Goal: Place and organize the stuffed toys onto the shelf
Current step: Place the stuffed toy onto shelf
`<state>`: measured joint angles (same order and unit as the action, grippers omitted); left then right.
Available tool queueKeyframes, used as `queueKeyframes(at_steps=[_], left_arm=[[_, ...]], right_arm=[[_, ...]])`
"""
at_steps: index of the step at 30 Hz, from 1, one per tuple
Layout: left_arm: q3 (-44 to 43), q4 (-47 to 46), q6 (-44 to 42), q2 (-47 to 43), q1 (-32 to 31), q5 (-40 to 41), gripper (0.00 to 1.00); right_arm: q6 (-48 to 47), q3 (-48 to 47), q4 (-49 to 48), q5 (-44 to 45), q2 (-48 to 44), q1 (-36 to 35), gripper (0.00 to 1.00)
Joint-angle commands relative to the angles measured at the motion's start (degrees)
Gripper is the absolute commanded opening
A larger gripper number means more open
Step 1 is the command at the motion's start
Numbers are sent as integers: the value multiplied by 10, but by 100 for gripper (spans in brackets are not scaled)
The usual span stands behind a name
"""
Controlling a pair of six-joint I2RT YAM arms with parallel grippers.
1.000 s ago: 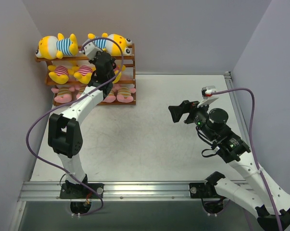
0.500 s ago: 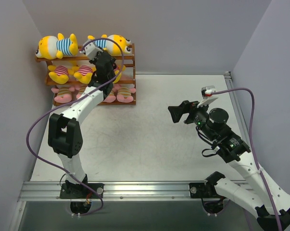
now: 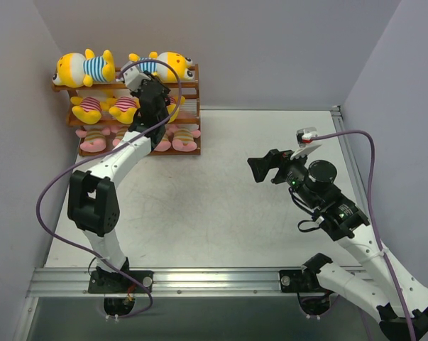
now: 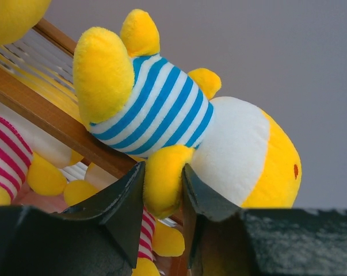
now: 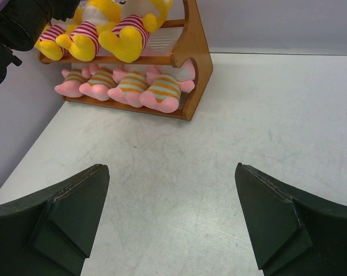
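Overhead view: the shelf stands at eleven o'clock on the table, against the back wall. The top tier holds two yellow blue-striped toys, the left blue-striped toy and the right blue-striped toy. The left gripper reaches up to the right one. The middle tier holds yellow toys in pink stripes, partly hidden by the arm, and the bottom tier holds pink toys. The right gripper hangs above bare table at three o'clock, well apart from the shelf.

Left wrist view: the right blue-striped toy lies on its side on the top rail, one yellow arm hanging over the edge at six o'clock. The left gripper has a finger on each side of that arm. Whether it is pinching or only flanking it cannot be told.

Likely risk: a finger catching the plush arm as the gripper pulls away, dragging the overhanging toy off the rail.

Right wrist view: the right gripper is spread wide and empty. At eleven o'clock the shelf shows four pink toys side by side on the lowest tier and pink-striped toys above.
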<state>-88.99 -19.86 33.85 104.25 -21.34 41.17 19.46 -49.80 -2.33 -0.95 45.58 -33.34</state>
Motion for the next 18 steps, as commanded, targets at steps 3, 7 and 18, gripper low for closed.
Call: queueKeyframes(at_steps=[3,7,18], left_arm=[[4,-34,-5,-45,-1,-8,38],[7,-30,-5,-48,2,-18,37],[27,-17,11,-59,17,-46,37]], right_arm=[[5,5,-16,-12,-10,3,95],[7,5,-17,-14,-10,4,95],[9,7,-18,-16,-11,4,95]])
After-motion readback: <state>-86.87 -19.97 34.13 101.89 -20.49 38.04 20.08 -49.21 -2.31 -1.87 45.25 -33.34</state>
